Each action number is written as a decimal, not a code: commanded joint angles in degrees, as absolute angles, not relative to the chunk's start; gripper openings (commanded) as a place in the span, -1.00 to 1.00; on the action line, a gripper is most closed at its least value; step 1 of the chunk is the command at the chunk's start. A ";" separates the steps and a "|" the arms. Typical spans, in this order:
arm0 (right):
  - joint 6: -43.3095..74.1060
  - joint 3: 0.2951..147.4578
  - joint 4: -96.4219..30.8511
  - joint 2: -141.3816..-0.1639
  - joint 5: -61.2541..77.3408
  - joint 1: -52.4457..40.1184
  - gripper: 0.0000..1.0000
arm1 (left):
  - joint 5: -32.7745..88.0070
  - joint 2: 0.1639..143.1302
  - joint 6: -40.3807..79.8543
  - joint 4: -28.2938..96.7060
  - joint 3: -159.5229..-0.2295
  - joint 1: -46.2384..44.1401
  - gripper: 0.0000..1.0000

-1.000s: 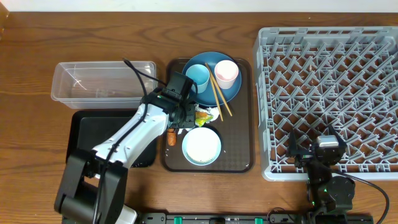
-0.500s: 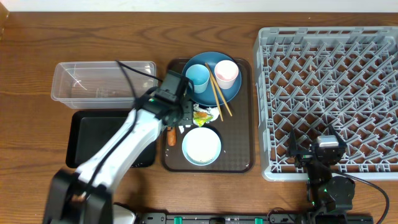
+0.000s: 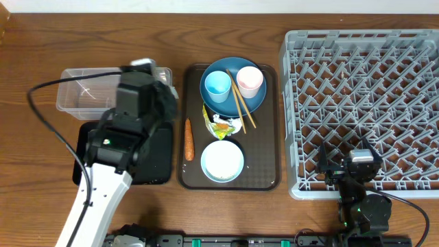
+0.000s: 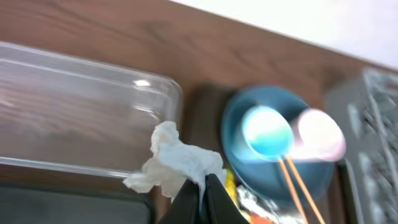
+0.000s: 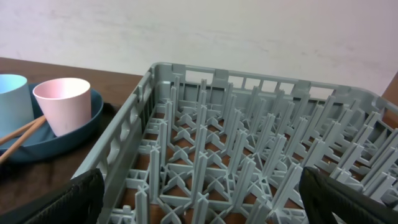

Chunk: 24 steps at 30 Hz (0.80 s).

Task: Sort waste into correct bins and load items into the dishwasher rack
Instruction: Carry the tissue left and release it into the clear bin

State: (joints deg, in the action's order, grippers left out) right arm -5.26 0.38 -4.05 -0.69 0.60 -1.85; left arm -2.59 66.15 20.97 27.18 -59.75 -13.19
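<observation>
My left gripper [image 4: 202, 185] is shut on the crumpled white paper [image 4: 177, 163]. It holds the paper in the air over the near right corner of the clear tub [image 3: 86, 89], beside the black tray [image 3: 159, 154]. Seen from overhead, the wrist [image 3: 164, 103] hides the paper. The carrot [image 3: 188, 138] and the yellow-green wrapper [image 3: 223, 125] lie on the brown serving tray [image 3: 267, 171]. The blue plate [image 3: 233, 103] carries the light blue cup [image 3: 218, 85], the pink cup [image 3: 250, 80] and the chopsticks [image 3: 240, 104]. The white-blue bowl [image 3: 222, 160] sits below them. My right gripper [image 5: 205, 199] is open over the rack's [image 3: 363, 89] near edge. Rice grains are too small to see.
The grey rack fills the right side and holds nothing. My left arm's black cable [image 3: 48, 116] loops over the table at far left. The wall runs behind the table in the right wrist view.
My left gripper has risen from the serving tray with the paper and swung left toward the clear tub. The carrot is now uncovered. The right arm has not moved.
</observation>
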 commanded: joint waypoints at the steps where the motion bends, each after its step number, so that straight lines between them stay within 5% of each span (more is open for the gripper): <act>1: -5.85 0.32 -4.29 -0.38 0.45 -1.45 0.98 | -10.04 67.72 20.64 26.50 -60.93 -11.27 -0.88; 24: -5.85 0.32 -4.29 -0.38 0.45 -1.45 0.98 | -13.13 93.12 20.45 14.94 -60.93 2.52 -0.77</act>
